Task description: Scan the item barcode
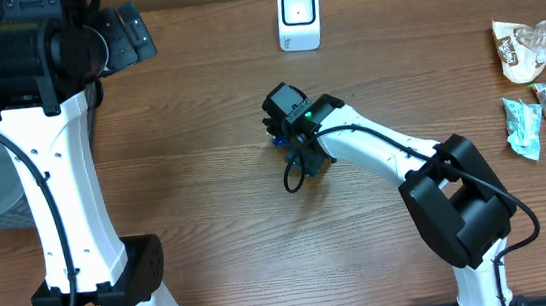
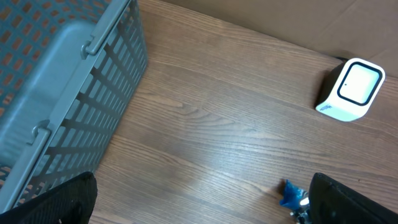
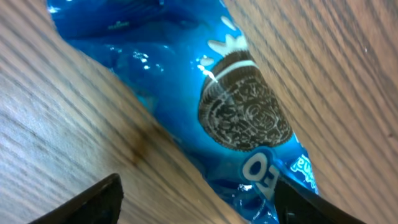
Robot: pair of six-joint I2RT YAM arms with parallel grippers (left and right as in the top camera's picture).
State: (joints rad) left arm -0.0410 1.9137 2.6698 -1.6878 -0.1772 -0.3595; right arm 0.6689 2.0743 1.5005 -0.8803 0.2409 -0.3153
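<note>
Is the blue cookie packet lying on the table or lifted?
Lying on the table: the right wrist view shows the blue cookie packet flat against the wood grain.

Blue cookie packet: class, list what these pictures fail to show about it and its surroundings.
1. Right wrist view: no barcode shows on the shiny blue plastic cookie packet; frame edges cut off both ends.
2. Overhead view: the right arm's wrist covers nearly all of that packet.
3. Overhead view: the colourful snack bags are cut by the right edge, print too small to read.
4. Left wrist view: the grey slatted plastic basket runs off the left edge.
</note>
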